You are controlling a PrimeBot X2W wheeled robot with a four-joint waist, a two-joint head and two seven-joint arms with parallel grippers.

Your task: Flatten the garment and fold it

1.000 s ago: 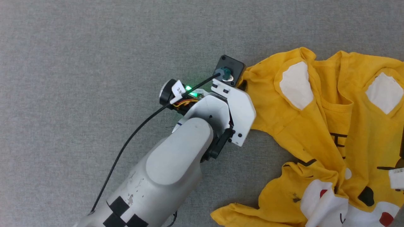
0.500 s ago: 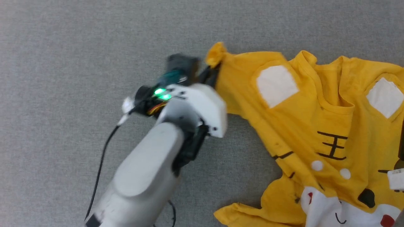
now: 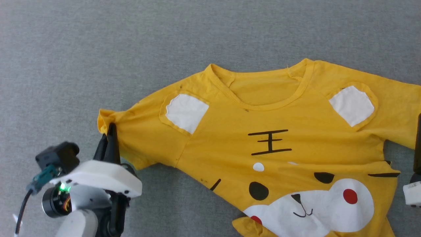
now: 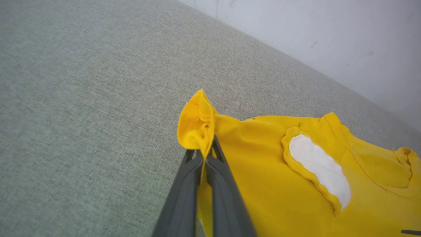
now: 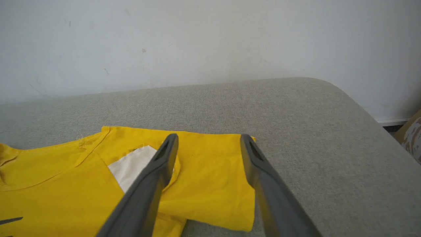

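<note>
Currently, the left end effector (image 4: 206,154) is clamped on the sleeve hem of the garment (image 3: 279,141). The right end effector (image 5: 209,144) stands wide open over the opposite sleeve.

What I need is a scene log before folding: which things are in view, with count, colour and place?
T-shirt: one, bright yellow with white patches, black stripes, red dots; spread face-up on the surface.
surface: one, grey fabric; under the T-shirt.
wall: one, whitish; behind the surface.
brown object: one; beyond the surface's edge, cannot tell what it is.
left tool: one, dark grey; shut on the T-shirt's sleeve end on the robot's left.
right tool: one, dark grey; open, at the opposite sleeve.
</note>
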